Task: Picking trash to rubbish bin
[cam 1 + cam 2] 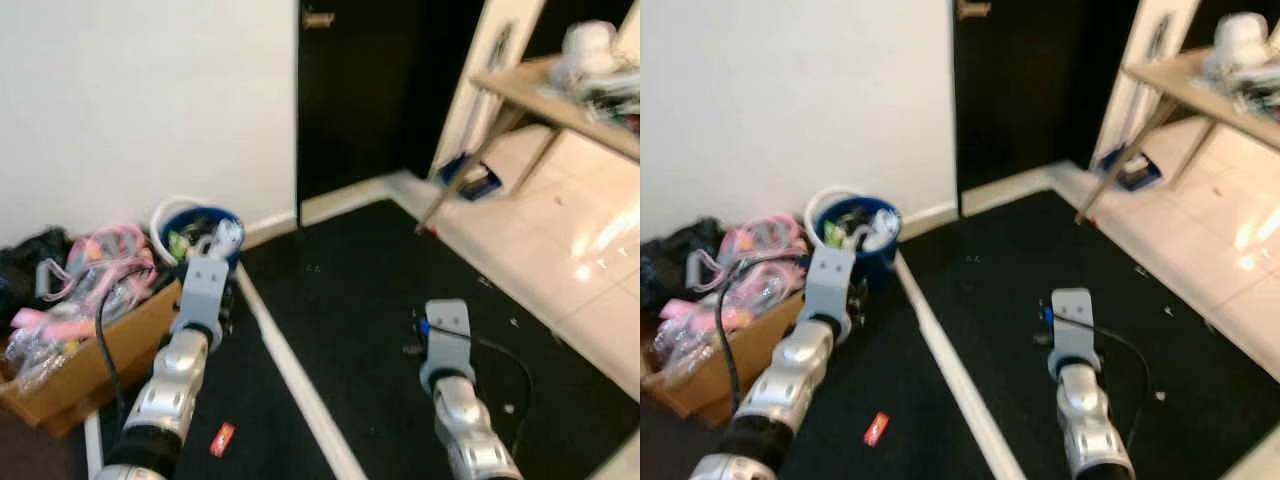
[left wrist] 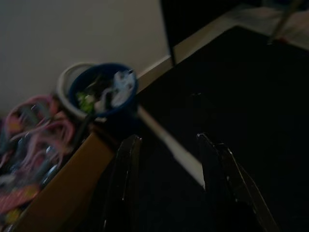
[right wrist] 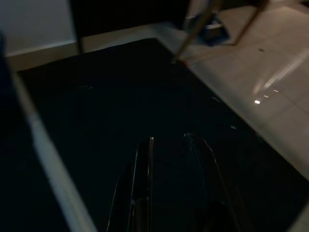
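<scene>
A blue rubbish bin (image 1: 203, 233), full of wrappers and crumpled white trash, stands by the white wall; it also shows in the left wrist view (image 2: 103, 92). My left arm (image 1: 203, 290) reaches toward it, and the left gripper (image 2: 166, 166) is open with nothing between its fingers, high over the black mat still well short of the bin. A small red wrapper (image 1: 223, 438) lies on the mat beside my left arm. My right gripper (image 3: 169, 162) hangs over the black mat with its fingers slightly apart and empty; the right arm (image 1: 447, 345) points ahead.
A cardboard box (image 1: 120, 345) of pink plastic bags sits left of the bin. A white strip (image 1: 290, 370) splits the black mats. At the right are pale tiles (image 1: 590, 250), a wooden table (image 1: 560, 95) and a blue object (image 1: 470, 180) beneath it. A dark doorway (image 1: 370, 90) lies ahead.
</scene>
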Available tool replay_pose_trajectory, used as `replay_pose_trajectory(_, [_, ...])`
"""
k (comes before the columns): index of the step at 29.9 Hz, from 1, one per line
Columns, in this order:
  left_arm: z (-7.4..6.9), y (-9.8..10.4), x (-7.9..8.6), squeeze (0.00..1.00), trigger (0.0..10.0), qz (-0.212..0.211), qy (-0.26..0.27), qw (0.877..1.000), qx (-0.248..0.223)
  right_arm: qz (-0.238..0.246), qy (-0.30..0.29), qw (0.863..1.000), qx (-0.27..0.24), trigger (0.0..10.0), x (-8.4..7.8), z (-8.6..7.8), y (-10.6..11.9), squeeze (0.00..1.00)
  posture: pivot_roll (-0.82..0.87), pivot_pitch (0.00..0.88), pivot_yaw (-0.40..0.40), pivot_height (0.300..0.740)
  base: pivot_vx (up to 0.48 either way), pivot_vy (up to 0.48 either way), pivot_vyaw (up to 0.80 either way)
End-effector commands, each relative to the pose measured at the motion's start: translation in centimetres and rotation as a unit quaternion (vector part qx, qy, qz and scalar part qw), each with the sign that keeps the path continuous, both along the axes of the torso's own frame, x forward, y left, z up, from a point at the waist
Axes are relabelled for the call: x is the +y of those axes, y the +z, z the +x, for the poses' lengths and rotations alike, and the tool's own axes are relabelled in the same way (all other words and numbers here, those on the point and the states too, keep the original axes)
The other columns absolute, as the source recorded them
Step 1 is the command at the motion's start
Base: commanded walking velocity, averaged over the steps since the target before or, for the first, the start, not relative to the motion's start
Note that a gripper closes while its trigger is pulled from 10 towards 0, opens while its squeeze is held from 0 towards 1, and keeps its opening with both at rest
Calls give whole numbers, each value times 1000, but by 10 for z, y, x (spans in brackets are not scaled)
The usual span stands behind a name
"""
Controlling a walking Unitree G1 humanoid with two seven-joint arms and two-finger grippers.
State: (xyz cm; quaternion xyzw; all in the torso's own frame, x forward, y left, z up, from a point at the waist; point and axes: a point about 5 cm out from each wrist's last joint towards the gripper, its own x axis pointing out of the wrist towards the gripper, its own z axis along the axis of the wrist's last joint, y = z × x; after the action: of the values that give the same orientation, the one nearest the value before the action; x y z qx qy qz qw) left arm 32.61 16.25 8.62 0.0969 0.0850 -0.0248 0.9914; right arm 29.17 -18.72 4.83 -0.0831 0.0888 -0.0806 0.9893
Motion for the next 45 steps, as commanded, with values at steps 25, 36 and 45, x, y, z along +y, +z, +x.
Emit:
replay_pose_trajectory(25, [1,-1,0,0,10000,11,-1,1000,3,13,-28,999,11,10000,-7,-2,-3,0,-41,84,56,740,0,0,-800])
replay_pose_trajectory(36, [3,3,-4,0,10000,0,-12,1000,-8,8,-66,997,41,10000,-16,-4,-9,0,-43,85,57,740,0,0,-493])
replay_pose_trajectory(45, [-1,4,-9,0,10000,-11,-51,999,-10,22,-63,997,29,10000,-14,-4,-6,0,-43,86,58,740,166,0,0])
